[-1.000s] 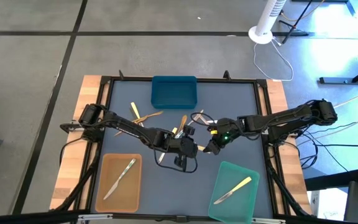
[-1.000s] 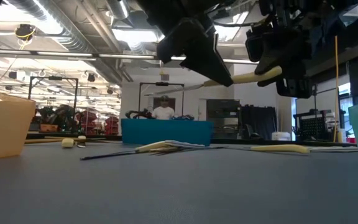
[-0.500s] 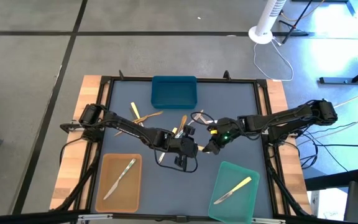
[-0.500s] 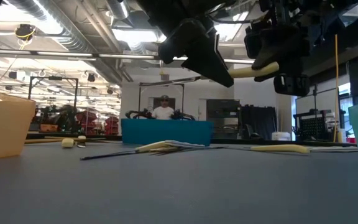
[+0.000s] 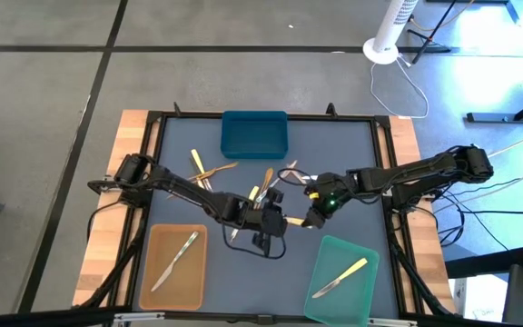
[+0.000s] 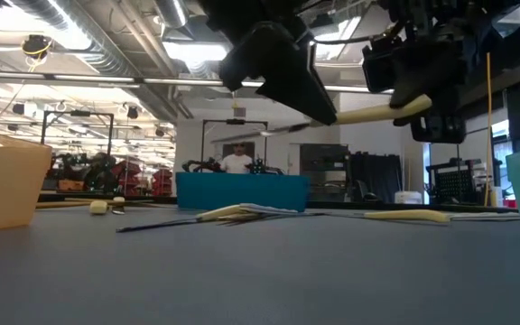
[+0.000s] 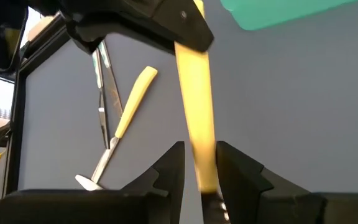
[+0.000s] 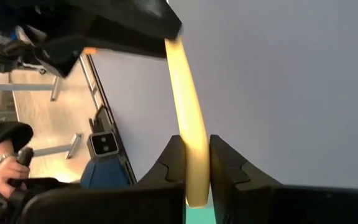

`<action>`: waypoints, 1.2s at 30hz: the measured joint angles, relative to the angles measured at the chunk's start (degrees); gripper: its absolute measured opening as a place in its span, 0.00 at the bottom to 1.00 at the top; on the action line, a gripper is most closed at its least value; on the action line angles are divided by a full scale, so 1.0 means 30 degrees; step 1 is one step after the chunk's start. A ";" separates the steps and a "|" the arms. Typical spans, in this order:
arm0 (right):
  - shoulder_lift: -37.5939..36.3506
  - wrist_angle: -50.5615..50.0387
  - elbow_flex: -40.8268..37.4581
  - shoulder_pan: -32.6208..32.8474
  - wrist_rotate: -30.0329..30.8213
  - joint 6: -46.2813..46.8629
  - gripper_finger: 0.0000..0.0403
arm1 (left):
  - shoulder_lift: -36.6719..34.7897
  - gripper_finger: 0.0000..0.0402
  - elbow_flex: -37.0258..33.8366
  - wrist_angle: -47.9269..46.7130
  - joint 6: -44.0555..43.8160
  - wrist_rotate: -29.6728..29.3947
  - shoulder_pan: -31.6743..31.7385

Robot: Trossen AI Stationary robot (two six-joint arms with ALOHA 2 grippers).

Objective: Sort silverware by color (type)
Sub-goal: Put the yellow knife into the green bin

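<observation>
A pale yellow utensil (image 5: 295, 221) hangs above the table's middle between my two grippers. My right gripper (image 5: 312, 218) comes from the right and is shut on it. My left gripper (image 5: 278, 221) comes from the left. Its fingers stand on either side of the yellow handle (image 7: 194, 93) with a narrow gap, so it is open. In the low view the handle (image 6: 368, 114) runs about level, well above the table. More silverware lies loose on the mat toward the far edge: a yellow and a brown piece (image 5: 204, 167) and a small heap (image 5: 267, 179). My right gripper pinches the yellow handle near its rounded end (image 8: 190, 177) between its two fingers. The fingers slant down from the table's right side and lie along the utensil. The utensil is lifted clear of the table, about level, and reaches toward the left gripper.
A blue tray (image 5: 254, 134) stands at the far edge. The tan tray (image 5: 157, 277) at the near left holds a silvery utensil (image 5: 178, 256). The green tray (image 5: 363, 289) at the near right holds a yellow-handled one (image 5: 340, 275). A person (image 6: 236, 162) stands beyond the table.
My right gripper has tipped a little with the yellow utensil. The two grippers stand slightly farther apart, and more of the handle shows between them. The utensil stays lifted and about level.
</observation>
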 joint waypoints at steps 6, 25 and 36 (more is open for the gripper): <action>-0.0015 -0.0125 -0.0022 0.0004 -0.1071 -0.0328 0.04 | 0.0000 0.21 0.0000 -0.0777 -0.0114 0.0146 -0.0475; -0.4751 -0.5902 -0.0029 0.0118 -0.2844 -0.0458 0.04 | -0.1725 0.21 0.0015 -0.3481 -0.2986 -0.0860 -0.0827; -0.7811 -0.6209 -0.0022 0.5594 -0.3102 0.1094 0.06 | -0.2044 0.21 -0.0007 -0.5257 -0.5202 -0.0838 -0.1013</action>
